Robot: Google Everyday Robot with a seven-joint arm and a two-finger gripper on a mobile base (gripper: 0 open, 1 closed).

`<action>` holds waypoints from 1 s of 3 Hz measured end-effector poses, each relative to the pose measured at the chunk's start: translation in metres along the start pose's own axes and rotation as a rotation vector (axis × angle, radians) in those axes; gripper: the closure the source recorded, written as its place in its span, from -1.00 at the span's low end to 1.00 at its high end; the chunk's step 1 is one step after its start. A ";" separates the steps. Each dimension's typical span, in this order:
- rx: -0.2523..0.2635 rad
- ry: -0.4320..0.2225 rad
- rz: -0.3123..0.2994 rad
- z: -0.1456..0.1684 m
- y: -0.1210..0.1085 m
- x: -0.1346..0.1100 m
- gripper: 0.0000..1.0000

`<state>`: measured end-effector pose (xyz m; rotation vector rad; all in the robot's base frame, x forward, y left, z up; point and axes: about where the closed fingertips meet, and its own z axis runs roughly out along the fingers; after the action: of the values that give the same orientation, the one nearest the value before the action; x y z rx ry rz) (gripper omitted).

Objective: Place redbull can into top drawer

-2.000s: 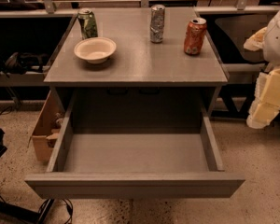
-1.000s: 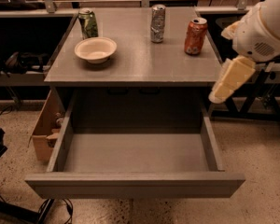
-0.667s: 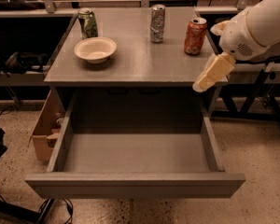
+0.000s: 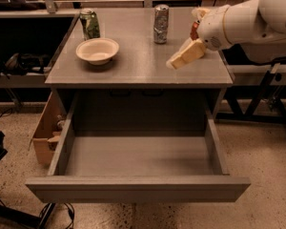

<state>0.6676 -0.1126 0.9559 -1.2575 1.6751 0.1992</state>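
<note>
Arm (image 4: 238,23) swung left; jaws hover near redbull can (image 4: 160,24).

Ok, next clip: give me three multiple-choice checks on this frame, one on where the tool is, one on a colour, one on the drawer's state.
1. Where is the tool?
A) inside the top drawer
B) above the cabinet top, right of the redbull can
C) over the bowl

2. What colour is the can behind the bowl?
A) green
B) yellow
C) black

3. How is the top drawer?
A) shut
B) open, with the redbull can in it
C) open, with no can in it

Key:
1 B: the tool hangs over the right part of the cabinet top, apart from the redbull can.
2 A: the green can stands at the back left corner, behind the bowl.
3 C: the top drawer is pulled out with its floor bare, and the redbull can stands upright on the cabinet top.
</note>
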 end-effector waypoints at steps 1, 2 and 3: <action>0.039 -0.051 0.009 0.010 -0.009 -0.011 -1.00; 0.039 -0.051 0.009 0.010 -0.009 -0.011 -1.00; 0.081 -0.105 0.056 0.025 -0.029 -0.019 -1.00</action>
<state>0.7056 -0.0976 0.9698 -1.1227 1.6136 0.2251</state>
